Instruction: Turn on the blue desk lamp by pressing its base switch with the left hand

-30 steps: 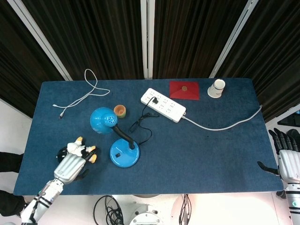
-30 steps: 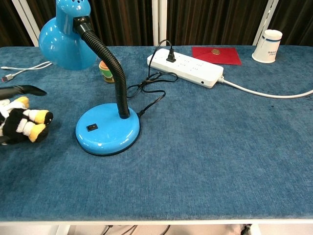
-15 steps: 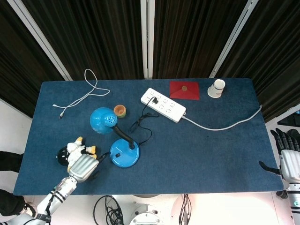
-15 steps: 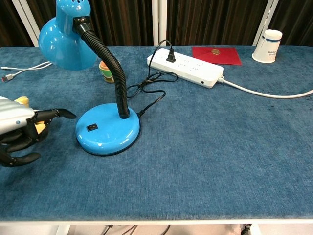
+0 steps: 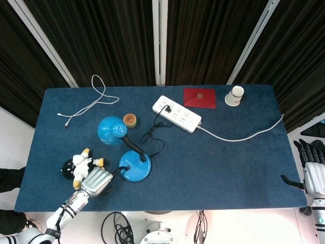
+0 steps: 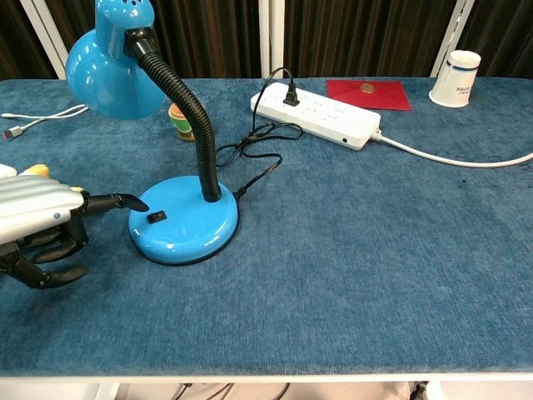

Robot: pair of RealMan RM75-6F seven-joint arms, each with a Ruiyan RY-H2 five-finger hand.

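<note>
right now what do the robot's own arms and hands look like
The left hand has a silver-white ribbed back and black jointed fingers; its forearm in the head view is white with dark bands. The right hand, at the table's edge, shows the same build: a pale grey-white back, black fingers and a white wrist segment below.

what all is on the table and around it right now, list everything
desk lamp: 1, blue, black neck, front left of table
base switch: 1, black, on lamp base
power strip: 1, white, behind lamp, lamp plug in it
red envelope: 1, back, right of strip
paper cup: 1, white, back right
small cup: 1, orange-green, beside lamp shade
white cable: 1, loose, back left
penguin toy: 1, black-white-yellow, left of lamp base
table: 1, blue cloth
left hand: 1, silver-black, one finger reaching toward the switch
right hand: 1, off table's right edge, fingers apart
</note>
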